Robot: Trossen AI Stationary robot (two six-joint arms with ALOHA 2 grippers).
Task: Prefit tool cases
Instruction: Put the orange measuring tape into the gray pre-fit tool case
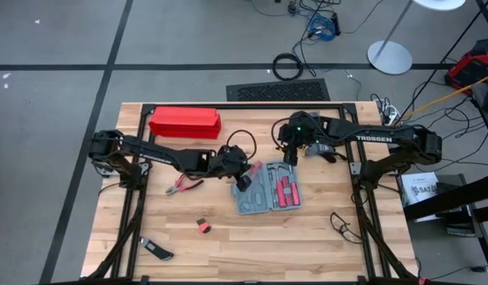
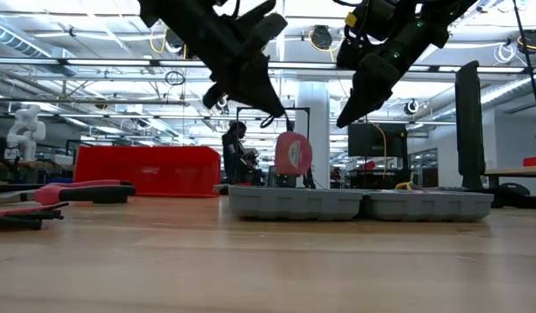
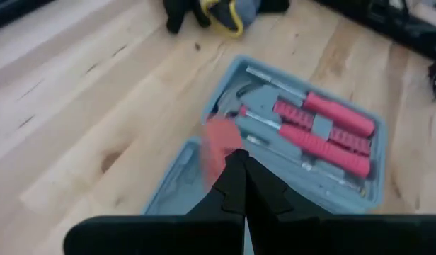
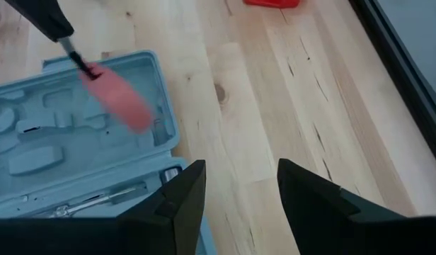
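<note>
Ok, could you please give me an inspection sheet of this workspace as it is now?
Surface: wooden table.
Job's things: tool case lies open; red-handled tools sit in one half.
Clutter: red box, pliers, small red item, black tool.
Grippers: left pincer shut, red round item hanging from it over the case; right pincer open, raised near the case.
Cables: black loop on the table's right side.
Surroundings: person far behind.
</note>
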